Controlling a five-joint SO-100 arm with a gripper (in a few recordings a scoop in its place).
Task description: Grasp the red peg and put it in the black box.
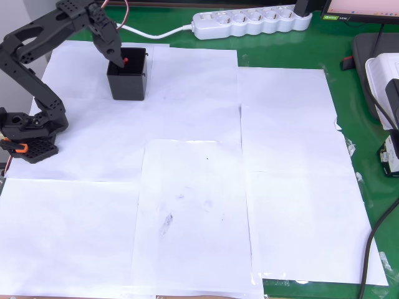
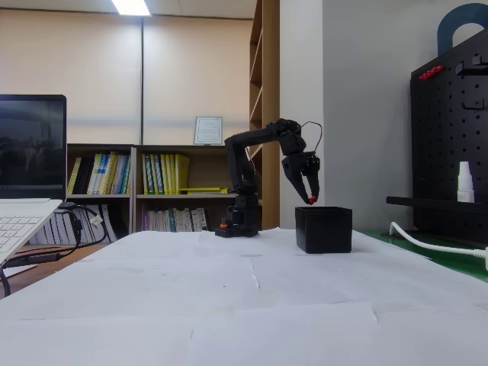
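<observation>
The black box (image 1: 128, 83) (image 2: 324, 229) stands on the white paper near the table's far left in the overhead view. The black arm reaches over it from its base. My gripper (image 1: 121, 61) (image 2: 311, 199) hangs just above the box's open top, shut on the tiny red peg (image 1: 125, 60) (image 2: 312, 200), which shows at the fingertips. In the fixed view the peg sits a little above the box's left rim, apart from the walls.
The arm's black base with an orange part (image 1: 28, 140) (image 2: 235, 226) stands left of the box. A white power strip (image 1: 252, 20) lies at the back edge. White paper sheets (image 1: 193, 187) cover the table; green mat and a cable (image 1: 380, 230) lie at the right.
</observation>
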